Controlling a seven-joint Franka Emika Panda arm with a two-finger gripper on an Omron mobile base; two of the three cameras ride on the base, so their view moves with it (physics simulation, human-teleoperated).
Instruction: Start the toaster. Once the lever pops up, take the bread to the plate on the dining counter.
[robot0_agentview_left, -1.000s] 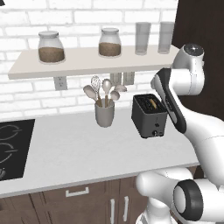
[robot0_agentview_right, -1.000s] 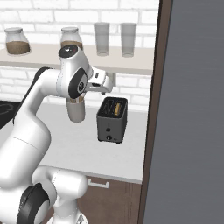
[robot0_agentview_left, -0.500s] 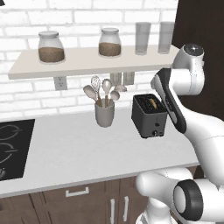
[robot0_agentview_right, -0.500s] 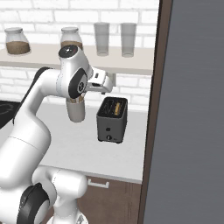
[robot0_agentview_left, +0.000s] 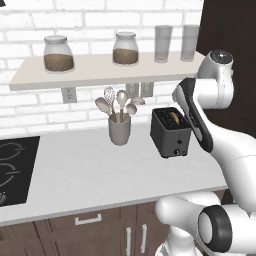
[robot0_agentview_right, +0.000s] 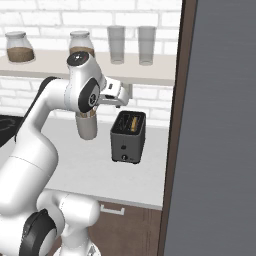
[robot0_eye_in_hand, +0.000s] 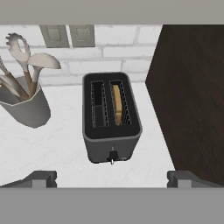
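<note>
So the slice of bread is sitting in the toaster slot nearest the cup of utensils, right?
Not quite: the bread sits in the toaster slot farther from the utensil cup, on the dark cabinet's side. The hand view shows it from above.

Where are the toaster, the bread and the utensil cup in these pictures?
toaster (robot0_eye_in_hand: 111, 146): hand view, on its dark front face above the lever.
bread (robot0_eye_in_hand: 117, 105): hand view, on the tan slice standing in the right slot.
utensil cup (robot0_agentview_left: 120, 131): left base view, on its grey side wall.
</note>
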